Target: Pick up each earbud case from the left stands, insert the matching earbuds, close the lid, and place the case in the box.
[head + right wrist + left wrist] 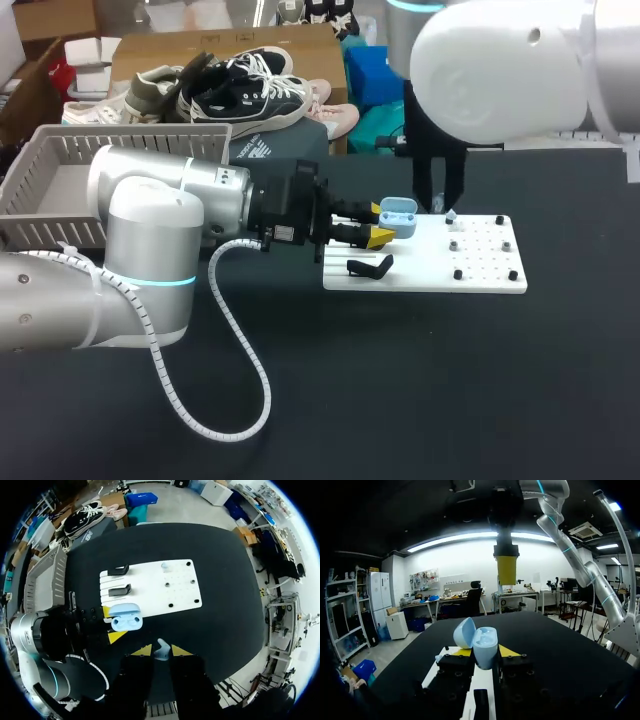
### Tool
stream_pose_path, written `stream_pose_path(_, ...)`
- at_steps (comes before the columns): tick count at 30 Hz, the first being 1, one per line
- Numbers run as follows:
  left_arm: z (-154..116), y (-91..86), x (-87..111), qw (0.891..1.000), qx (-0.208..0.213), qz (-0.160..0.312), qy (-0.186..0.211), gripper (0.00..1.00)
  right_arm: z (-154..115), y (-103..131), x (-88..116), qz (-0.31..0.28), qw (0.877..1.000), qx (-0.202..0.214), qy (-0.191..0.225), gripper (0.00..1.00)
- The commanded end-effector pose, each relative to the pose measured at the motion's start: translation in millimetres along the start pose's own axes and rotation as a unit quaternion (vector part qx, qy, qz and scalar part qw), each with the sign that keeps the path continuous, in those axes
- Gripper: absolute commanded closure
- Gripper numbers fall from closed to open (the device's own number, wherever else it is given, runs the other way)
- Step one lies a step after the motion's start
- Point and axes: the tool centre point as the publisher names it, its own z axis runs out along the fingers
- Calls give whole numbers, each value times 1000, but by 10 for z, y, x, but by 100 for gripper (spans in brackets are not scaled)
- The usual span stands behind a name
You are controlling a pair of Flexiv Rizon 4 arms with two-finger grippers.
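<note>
A light-blue earbud case (399, 213) with its lid open sits between the yellow tips of my left gripper (382, 224), which is shut on it above the left edge of the white board (480, 275). In the left wrist view the case (481, 639) stands upright in that gripper (483, 654). My right gripper (161, 651) hangs high over the table, shut on a pale blue earbud (161, 654). Seen from the head camera, the right gripper (438, 203) is just right of the case. Below it are the open case (125, 618), held in my left gripper, and another earbud (164, 565) on the board.
Two black stands (118, 571) (120, 590) sit on the board's left part, one showing from the head camera (370, 266). Small black pegs (458, 273) dot the board's right part. A grey basket (60, 150) stands at the table's far left.
</note>
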Motion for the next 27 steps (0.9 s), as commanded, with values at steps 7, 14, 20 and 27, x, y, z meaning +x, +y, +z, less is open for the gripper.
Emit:
stream_pose_path(7,5,-11,3,1000,-2,1,0,100,25,247,-16,30,999,32,10,100)
stream_pose_path(14,5,-11,3,1000,-2,1,0,100,29,291,-17,35,999,25,3,100)
stream_pose_path(20,5,-11,3,1000,-2,1,0,100,29,291,-17,35,999,25,3,100)
stream_pose_path(27,5,-11,3,1000,-2,1,0,100,55,296,-27,53,998,16,18,100)
